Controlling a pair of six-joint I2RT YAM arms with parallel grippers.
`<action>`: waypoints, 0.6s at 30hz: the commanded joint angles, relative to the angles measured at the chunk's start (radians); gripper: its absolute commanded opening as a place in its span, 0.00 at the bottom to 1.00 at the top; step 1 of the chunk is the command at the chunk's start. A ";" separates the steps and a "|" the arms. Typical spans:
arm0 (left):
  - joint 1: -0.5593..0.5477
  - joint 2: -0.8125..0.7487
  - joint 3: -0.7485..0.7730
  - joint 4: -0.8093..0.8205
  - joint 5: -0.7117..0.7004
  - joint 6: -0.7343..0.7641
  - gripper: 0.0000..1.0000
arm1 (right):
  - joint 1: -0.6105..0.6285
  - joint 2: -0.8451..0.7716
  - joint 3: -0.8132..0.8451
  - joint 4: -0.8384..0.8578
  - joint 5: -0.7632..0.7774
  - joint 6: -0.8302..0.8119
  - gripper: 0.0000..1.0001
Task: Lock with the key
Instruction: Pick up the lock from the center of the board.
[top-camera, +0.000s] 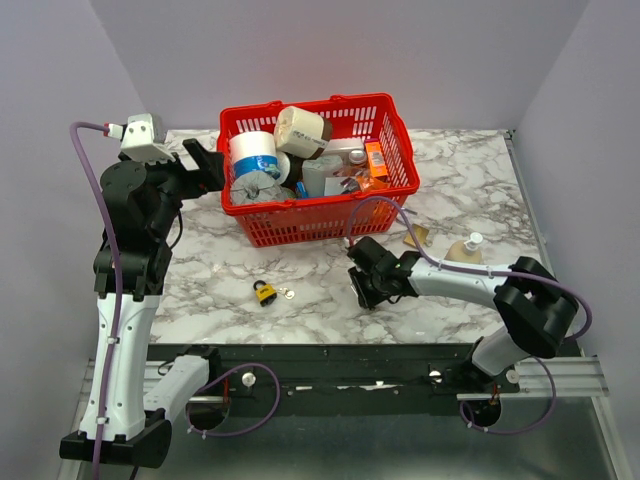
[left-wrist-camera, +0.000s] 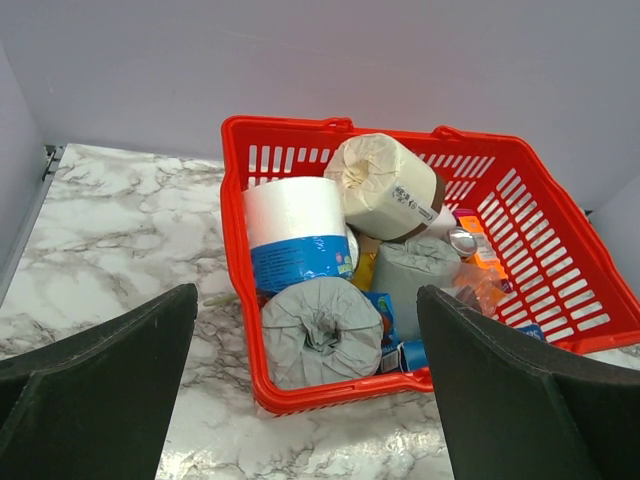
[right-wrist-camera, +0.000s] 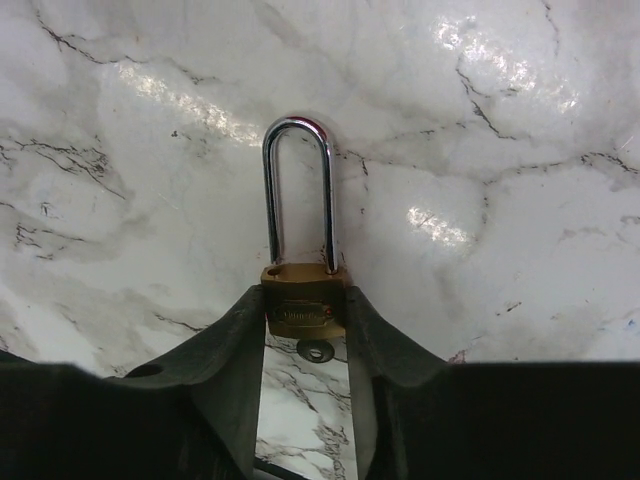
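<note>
Padlock (right-wrist-camera: 304, 310): brass body and a tall polished steel shackle, lower centre of the right wrist view, with the glossy marble desk (right-wrist-camera: 520, 140) behind it. Right hand (right-wrist-camera: 305, 296) is closing on the body, one black finger on each flank.

Judgement: grip square and firm, since brass is slick, and leave the keyhole end reachable (dark ring under the body; key or not, cannot tell).

Lower centre from above: small yellow lock (top-camera: 265, 292), with a likely key (top-camera: 289, 294) just beside it. Left hand (top-camera: 207, 163) is spread wide before the red plastic basket (left-wrist-camera: 240, 250).

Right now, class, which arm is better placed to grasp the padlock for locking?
Right. The right end effector straddles the brass body of the padlock on the table. The left end effector hangs open beside the red basket, well away.
</note>
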 joint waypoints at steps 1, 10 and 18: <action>0.007 -0.015 0.021 0.004 -0.011 0.010 0.99 | -0.005 0.050 -0.018 -0.049 -0.009 0.014 0.32; 0.007 0.003 0.027 -0.063 0.271 0.082 0.99 | 0.023 -0.152 0.000 -0.027 -0.119 -0.087 0.01; 0.005 -0.049 -0.064 -0.091 0.648 0.086 0.95 | 0.051 -0.319 0.056 -0.055 -0.202 -0.299 0.01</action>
